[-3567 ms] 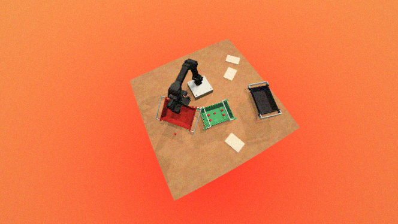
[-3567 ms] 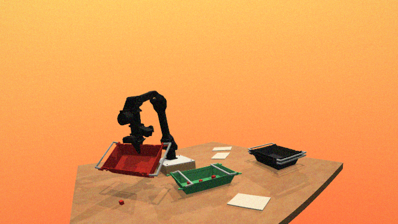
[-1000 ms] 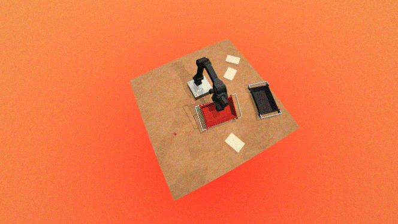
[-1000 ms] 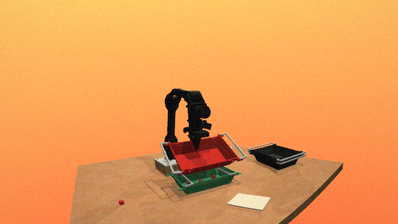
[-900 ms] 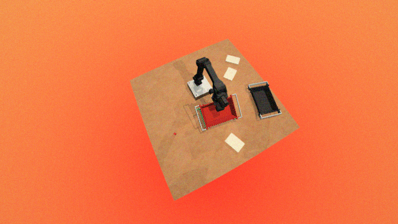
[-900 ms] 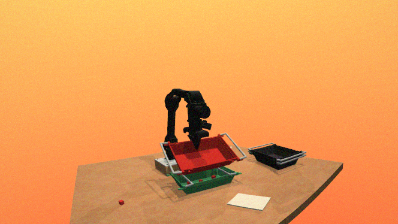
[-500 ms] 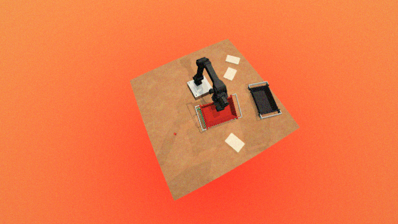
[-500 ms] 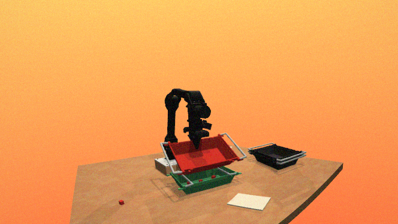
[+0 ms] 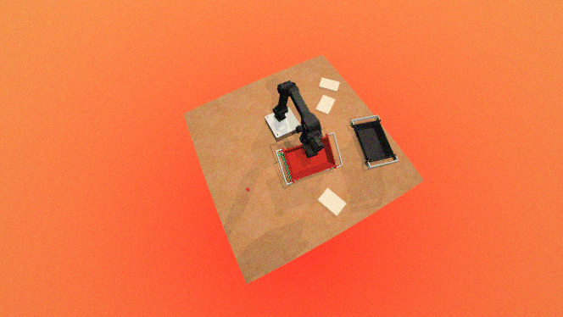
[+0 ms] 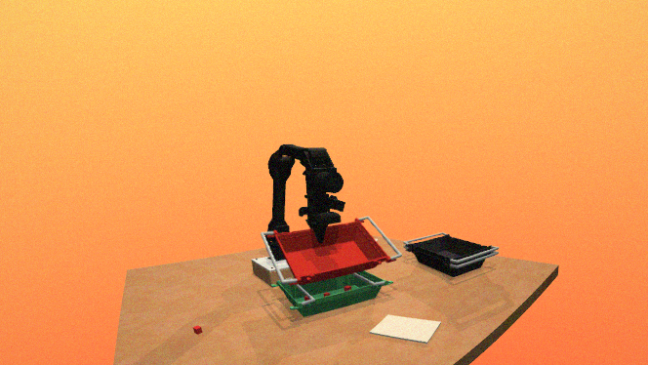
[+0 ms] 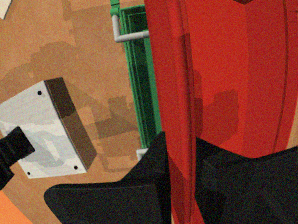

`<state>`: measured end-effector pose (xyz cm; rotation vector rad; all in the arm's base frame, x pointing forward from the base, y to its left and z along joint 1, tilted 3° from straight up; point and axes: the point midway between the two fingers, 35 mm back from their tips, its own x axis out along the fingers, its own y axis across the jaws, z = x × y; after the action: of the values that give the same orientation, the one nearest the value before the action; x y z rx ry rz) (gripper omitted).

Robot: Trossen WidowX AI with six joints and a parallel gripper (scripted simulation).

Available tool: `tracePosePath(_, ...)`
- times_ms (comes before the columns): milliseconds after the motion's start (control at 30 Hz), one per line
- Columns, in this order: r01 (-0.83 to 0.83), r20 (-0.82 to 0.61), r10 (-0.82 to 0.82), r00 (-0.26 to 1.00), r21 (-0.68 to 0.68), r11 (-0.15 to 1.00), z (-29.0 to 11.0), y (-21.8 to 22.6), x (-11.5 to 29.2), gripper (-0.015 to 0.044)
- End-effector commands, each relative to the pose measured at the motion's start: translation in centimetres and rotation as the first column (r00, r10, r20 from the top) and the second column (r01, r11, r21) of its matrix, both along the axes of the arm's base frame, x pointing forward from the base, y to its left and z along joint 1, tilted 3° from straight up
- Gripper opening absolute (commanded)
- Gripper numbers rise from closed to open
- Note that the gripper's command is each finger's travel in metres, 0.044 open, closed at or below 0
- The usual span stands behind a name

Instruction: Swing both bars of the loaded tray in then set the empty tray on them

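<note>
Gripper clamping red tray rim, tilted above green tray

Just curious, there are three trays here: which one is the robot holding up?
The red tray, pinched by the gripper and tilted above the green tray. The black tray sits apart.

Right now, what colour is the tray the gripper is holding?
Red. The gripper grips the red tray by its wall; the wrist view shows it best.

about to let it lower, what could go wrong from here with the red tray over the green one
The red tray hangs tilted from the gripper, which pinches only its far wall, so it may land unevenly on the green tray's bars. It also sits slightly offset, so an end could miss a bar and drop inside.
</note>
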<state>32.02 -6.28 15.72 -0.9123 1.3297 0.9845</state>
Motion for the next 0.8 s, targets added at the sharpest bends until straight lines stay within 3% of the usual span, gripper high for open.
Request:
tracePosePath(0, 0.007, 0.026, -0.006, 1.0, -0.008, 1.0, 0.6, 0.0, 0.1, 0.0)
tracePosePath(767, 0.007, 0.026, -0.006, 1.0, -0.007, 1.0, -1.0, 0.0, 0.2, 0.0)
